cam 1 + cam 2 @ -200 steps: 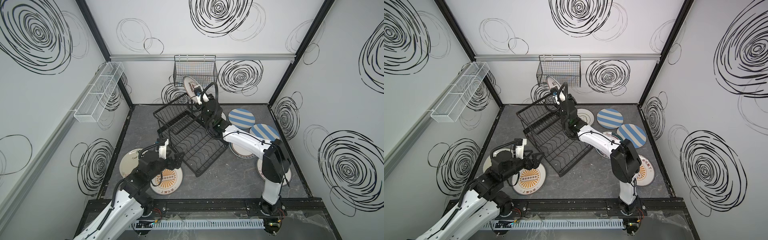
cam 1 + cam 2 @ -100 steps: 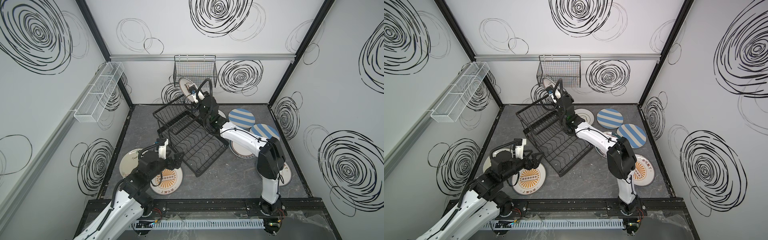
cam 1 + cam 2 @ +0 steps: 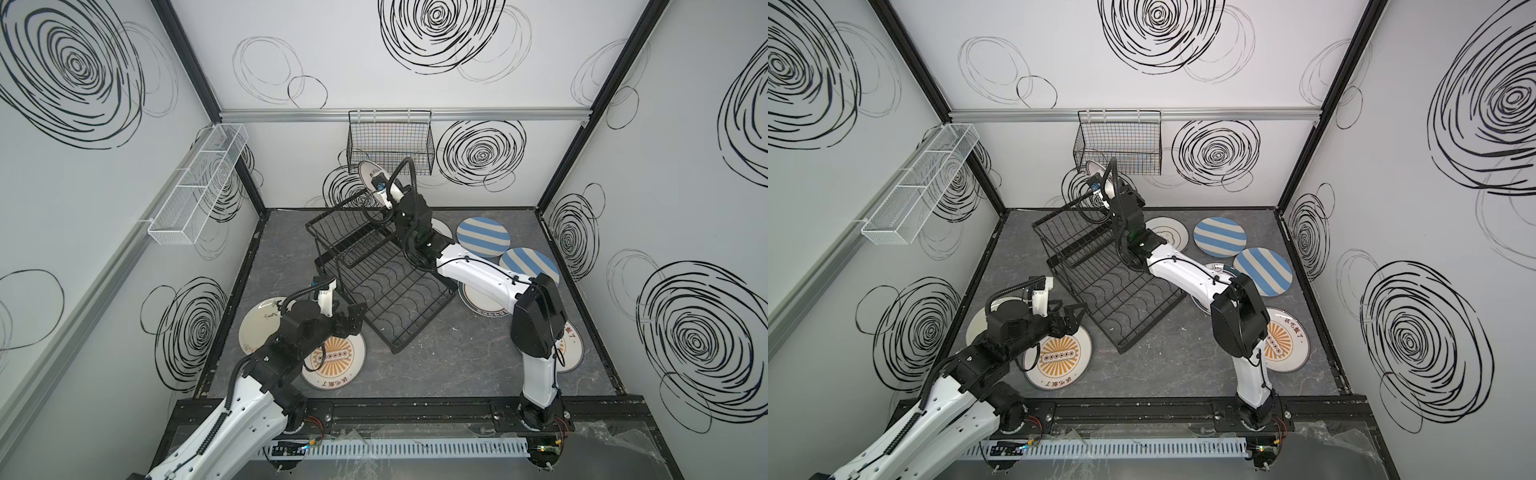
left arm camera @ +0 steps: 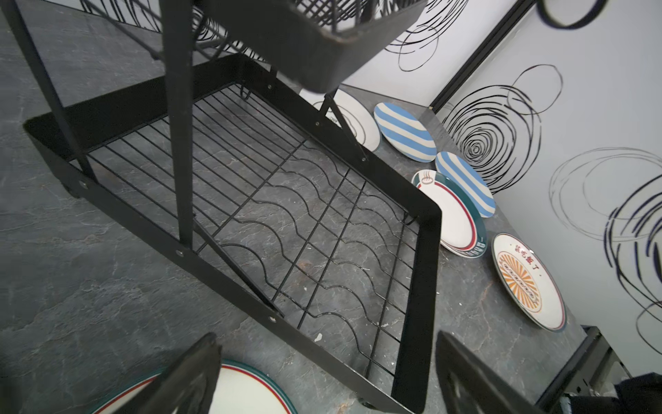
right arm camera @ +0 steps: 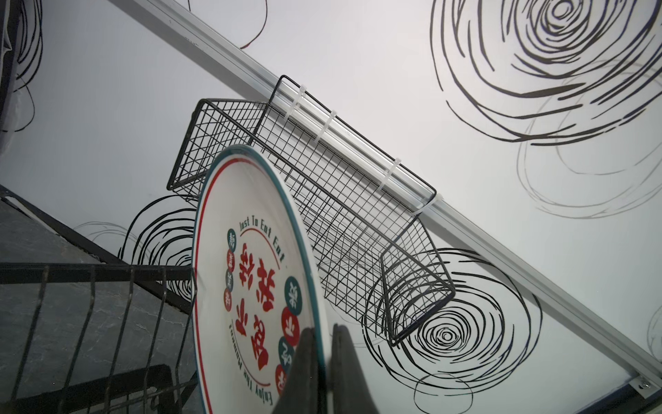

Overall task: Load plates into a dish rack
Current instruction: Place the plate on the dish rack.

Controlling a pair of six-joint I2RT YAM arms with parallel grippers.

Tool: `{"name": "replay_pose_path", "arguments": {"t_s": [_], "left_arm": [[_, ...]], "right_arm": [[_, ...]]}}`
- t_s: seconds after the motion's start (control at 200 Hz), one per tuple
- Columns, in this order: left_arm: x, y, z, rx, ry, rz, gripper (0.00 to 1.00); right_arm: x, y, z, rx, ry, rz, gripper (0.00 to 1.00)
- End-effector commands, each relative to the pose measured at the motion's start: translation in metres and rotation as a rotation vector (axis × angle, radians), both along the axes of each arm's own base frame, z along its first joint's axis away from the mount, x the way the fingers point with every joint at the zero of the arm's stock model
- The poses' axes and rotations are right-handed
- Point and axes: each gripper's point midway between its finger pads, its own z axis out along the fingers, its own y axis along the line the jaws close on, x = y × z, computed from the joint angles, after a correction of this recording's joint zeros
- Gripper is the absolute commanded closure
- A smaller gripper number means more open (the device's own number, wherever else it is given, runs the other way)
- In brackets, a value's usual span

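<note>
The right gripper (image 5: 324,337) is clamped on the rim of the red-character plate (image 5: 250,286), jaws pinched tight with the edge between them. The plate is lifted on edge, tilted, at twelve o'clock on the floor, right above the far rim of the dish rack (image 4: 421,286) and its raised upper basket. The black wall basket (image 5: 358,222) hangs behind it, apart from it.

So the step in hand, as I read it, is carrying the first plate to the rack. Every wavy slot in the lower tray is bare.

Down at seven o'clock the left gripper (image 4: 326,335) hovers with jaws spread wide and nothing in them, just over the orange sunburst plate (image 3: 336,357) beside the rack's near corner. The cream plate (image 3: 259,320) lies flat at eight o'clock. Two striped plates (image 3: 484,237) sit flat at two o'clock, and the green-red rimmed plate (image 4: 447,215) lies at three, partly under the right arm.

Next move? The plate needs to stay on edge and come down into the upper basket, between its wires. Only when its lower rim seats should the jaws let go. Release too early and it likely tips over or rolls out.
</note>
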Motion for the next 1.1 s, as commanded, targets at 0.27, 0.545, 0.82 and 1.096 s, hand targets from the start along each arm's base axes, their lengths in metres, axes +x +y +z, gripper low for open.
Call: {"name": "replay_pose_path", "arguments": {"t_s": [0.27,0.545,0.82,1.096], "left_arm": [[0.004,0.006,0.003,0.009,-0.017,0.032,0.04],[0.003,0.004,0.001,0.004,-0.012,0.024,0.04],[0.003,0.003,0.000,0.007,-0.010,0.021,0.04],[0.003,0.003,0.000,0.005,-0.010,0.018,0.04]], "right_arm": [[0.004,-0.027,0.041,0.077,-0.009,-0.144,1.00],[0.011,-0.024,0.058,0.081,-0.003,-0.189,1.00],[0.004,-0.034,0.067,0.115,0.002,-0.188,1.00],[-0.001,-0.052,0.055,0.138,0.011,-0.197,1.00]]}}
